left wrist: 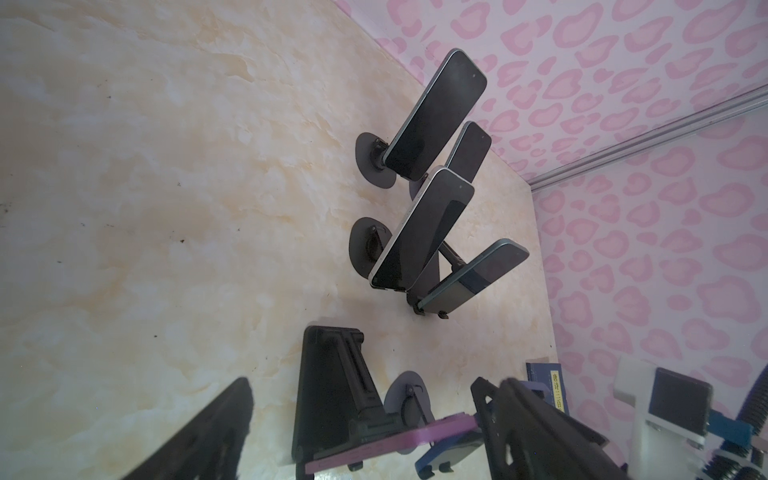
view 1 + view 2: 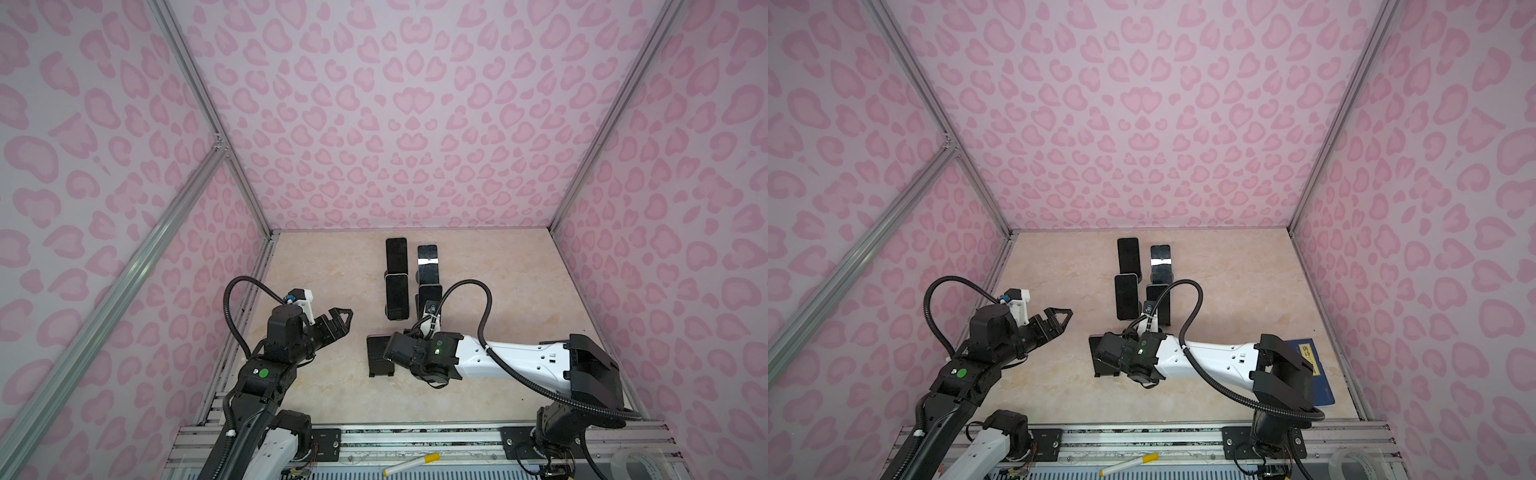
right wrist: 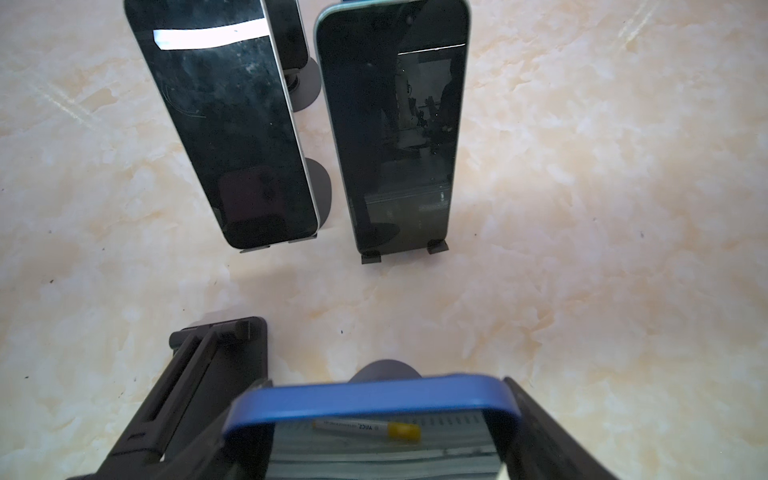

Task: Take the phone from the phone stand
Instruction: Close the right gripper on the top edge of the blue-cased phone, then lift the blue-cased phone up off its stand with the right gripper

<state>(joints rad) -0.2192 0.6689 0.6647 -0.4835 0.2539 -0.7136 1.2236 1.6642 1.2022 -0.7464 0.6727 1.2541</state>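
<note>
Right gripper [image 3: 376,415] over phone [image 3: 370,397], jaws straddling it, fingers at both side edges; I can't tell if clamped. Phone on phone stand [image 3: 384,369], table 6 o'clock. Left gripper [image 2: 343,318] at phone's 9 o'clock, jaws apart, empty.

No legible text — marker [image 2: 410,462] print blurred, blue booklet [image 2: 1320,382] yellow label unreadable
</note>
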